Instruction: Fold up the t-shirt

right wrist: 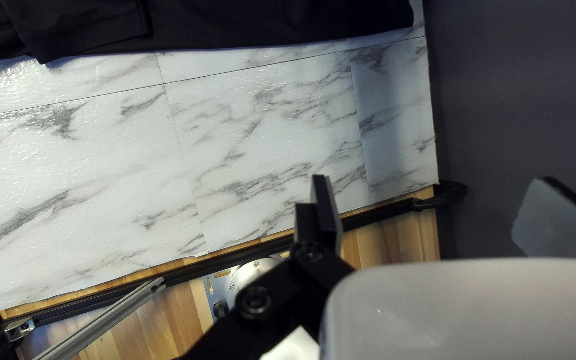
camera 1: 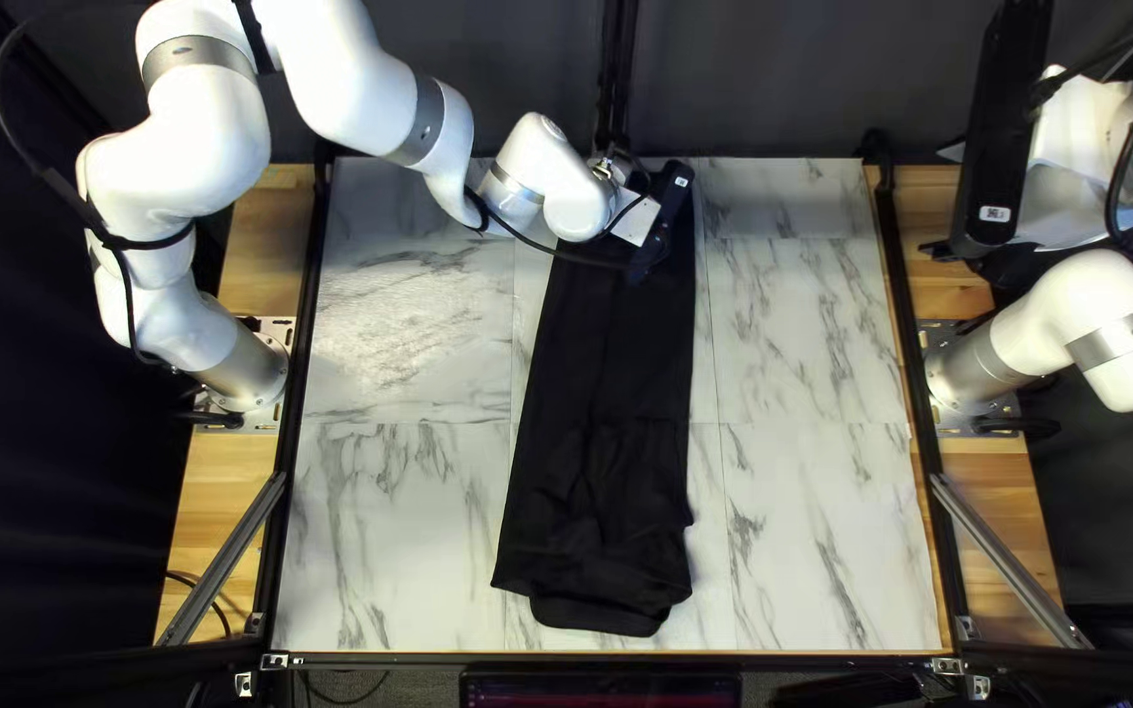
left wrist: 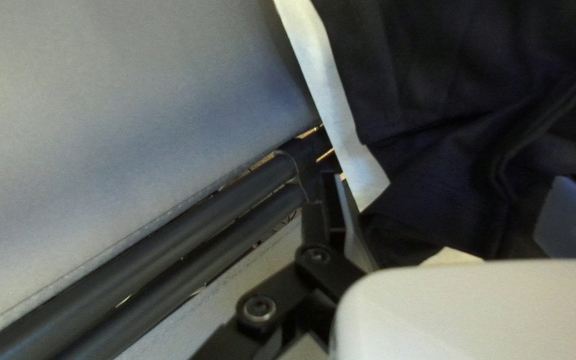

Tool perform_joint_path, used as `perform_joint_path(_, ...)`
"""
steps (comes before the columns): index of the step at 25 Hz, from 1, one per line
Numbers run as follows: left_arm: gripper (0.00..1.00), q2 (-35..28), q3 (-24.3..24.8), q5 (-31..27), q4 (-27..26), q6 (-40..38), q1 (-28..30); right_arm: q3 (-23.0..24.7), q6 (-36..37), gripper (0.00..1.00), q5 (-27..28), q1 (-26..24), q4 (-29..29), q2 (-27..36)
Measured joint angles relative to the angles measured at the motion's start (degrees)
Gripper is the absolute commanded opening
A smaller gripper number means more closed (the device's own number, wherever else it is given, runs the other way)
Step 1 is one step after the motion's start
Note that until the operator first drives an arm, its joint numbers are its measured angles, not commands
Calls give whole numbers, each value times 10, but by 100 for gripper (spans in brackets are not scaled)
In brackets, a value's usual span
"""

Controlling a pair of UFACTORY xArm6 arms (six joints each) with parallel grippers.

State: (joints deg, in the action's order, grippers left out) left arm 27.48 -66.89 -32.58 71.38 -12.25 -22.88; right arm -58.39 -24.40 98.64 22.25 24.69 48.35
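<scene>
The black t-shirt [camera 1: 599,393] lies as a long, narrow strip down the middle of the table, wrinkled and layered toward its near end. Over its far end is my left gripper [camera 1: 652,249], tilted low. In the left wrist view the t-shirt [left wrist: 435,87] spreads ahead of and beneath the left gripper [left wrist: 445,193], whose fingers stand wide apart, not closed on cloth. My right gripper [camera 1: 990,157] is raised beyond the table's right side. The right wrist view shows the right gripper [right wrist: 445,200] open with nothing between its fingers, and the t-shirt [right wrist: 221,23] well away from it.
The marble-patterned table [camera 1: 803,341] shows on both sides of the shirt. Black rails [camera 1: 901,328] line its side edges. A dark curtain [camera 1: 776,79] hangs behind the far edge. Close by the left gripper are two dark bars [left wrist: 188,247] and the table's pale edge [left wrist: 331,100].
</scene>
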Motion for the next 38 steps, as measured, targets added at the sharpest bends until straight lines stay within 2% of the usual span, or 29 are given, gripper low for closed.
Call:
perform_joint_path(8, 100, 3, -14, -12, 3, 12, -8, 0, 0, 100, 0, 0, 0, 0)
perform_joint_path(17, 100, 28, -77, -14, -15, 63, -14, 0, 0, 100, 0, 0, 0, 0)
perform_joint_path(20, 100, 18, -75, -15, -17, 69, -10, 0, 0, 100, 0, 0, 0, 0)
perform_joint_path(26, 100, -50, -9, -27, 5, 43, 8, 0, 0, 100, 0, 0, 0, 0)
perform_joint_path(34, 100, -110, 87, -45, 50, -41, 34, 0, 0, 100, 0, 0, 0, 0)
perform_joint_path(38, 100, -183, 164, -50, 50, -64, 55, 0, 0, 100, 0, 0, 0, 0)
